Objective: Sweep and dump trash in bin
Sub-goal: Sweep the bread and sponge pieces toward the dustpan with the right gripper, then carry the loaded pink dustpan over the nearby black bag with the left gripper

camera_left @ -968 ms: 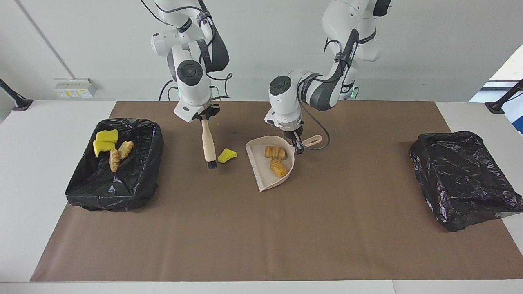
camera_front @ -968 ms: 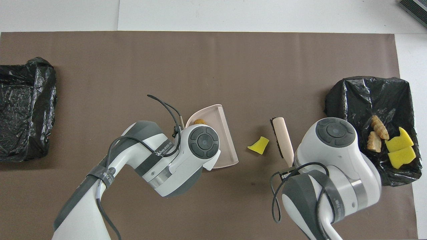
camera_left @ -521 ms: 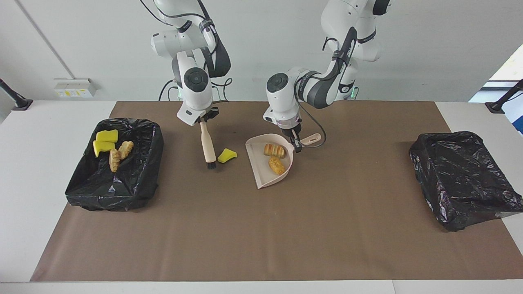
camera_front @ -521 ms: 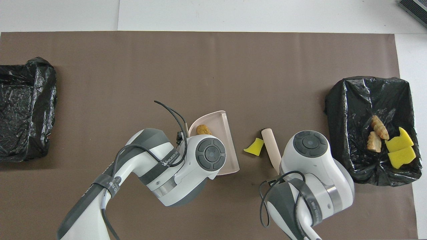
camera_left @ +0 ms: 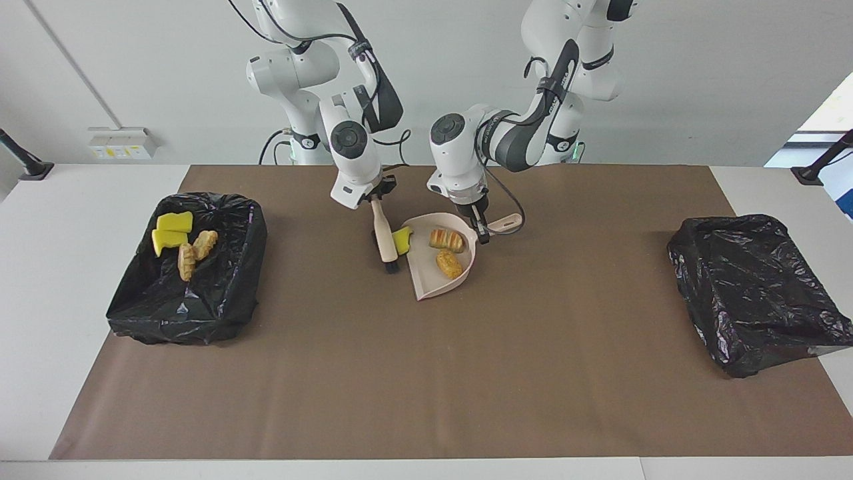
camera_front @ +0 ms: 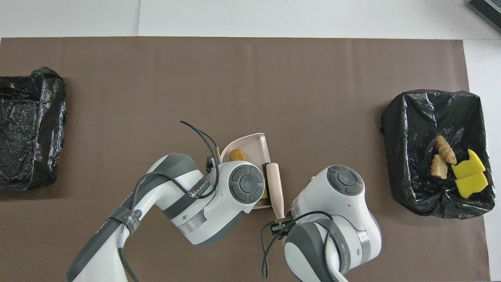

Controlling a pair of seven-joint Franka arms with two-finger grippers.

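The right gripper [camera_left: 374,197] is clamped on the top of the beige-handled brush with black bristles [camera_left: 384,239], which slants down to the brown paper mat [camera_left: 426,373] with its bristles at the open lip of the beige plastic dustpan [camera_left: 426,283]. A yellow sponge wedge [camera_left: 402,238] is pressed between the brush and that lip, partly over the edge. Inside the pan lie an orange-striped croissant-like piece [camera_left: 447,239] and a brown crumbed nugget [camera_left: 450,264].

The left gripper [camera_left: 481,225] is closed on the dustpan's handle [camera_left: 504,223]; the pan seems to rest flat on the mat, though its contact is hard to read.

Toward the right arm's end, the black-bagged bin [camera_left: 220,313] holds two yellow sponge pieces [camera_left: 172,231] and two striped pastry scraps [camera_left: 195,251]. A second black-bagged bin [camera_left: 760,293] sits at the left arm's end. Bare mat stretches between the dustpan and each bin, and from the pan out to the mat's edge farthest from the robots.
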